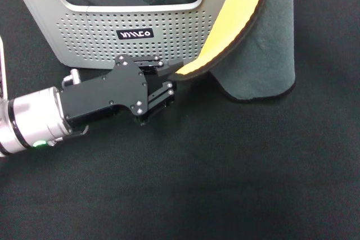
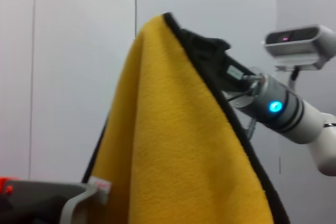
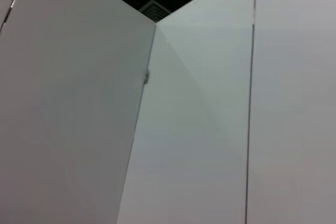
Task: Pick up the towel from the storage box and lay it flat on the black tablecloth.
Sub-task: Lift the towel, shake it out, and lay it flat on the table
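Left gripper is part open at towel's lower corner just near of the storage box, right gripper clamps its raised top, ready for spreading over black tablecloth.

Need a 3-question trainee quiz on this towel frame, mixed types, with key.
1. True or false: the towel lies flat on the black tablecloth.
2. Which claw is part open at the towel's lower corner in front of the storage box? A) left claw B) right claw
3. Fill in: the towel face turned toward the left claw is ____.

Key: 1 false, it hangs raised; 2 A, while the right claw holds the top edge; 3 yellow.
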Robot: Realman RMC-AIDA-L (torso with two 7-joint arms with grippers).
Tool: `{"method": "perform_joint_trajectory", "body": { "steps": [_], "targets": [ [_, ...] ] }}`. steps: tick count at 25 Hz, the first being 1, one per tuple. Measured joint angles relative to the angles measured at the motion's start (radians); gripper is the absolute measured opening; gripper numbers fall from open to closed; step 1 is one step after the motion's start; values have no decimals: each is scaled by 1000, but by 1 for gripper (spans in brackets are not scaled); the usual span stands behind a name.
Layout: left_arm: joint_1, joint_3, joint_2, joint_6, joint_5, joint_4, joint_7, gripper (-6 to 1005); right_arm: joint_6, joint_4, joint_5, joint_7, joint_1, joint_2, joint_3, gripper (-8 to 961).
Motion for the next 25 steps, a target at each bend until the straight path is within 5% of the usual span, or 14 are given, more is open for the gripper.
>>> {"method": "perform_joint_trajectory", "body": {
  "steps": [25],
  "targets": [
    [-2,-4,-7,-50,-79,-150,180,312,-108,-17,-4,103,47,2,-39,67]
  ]
}}
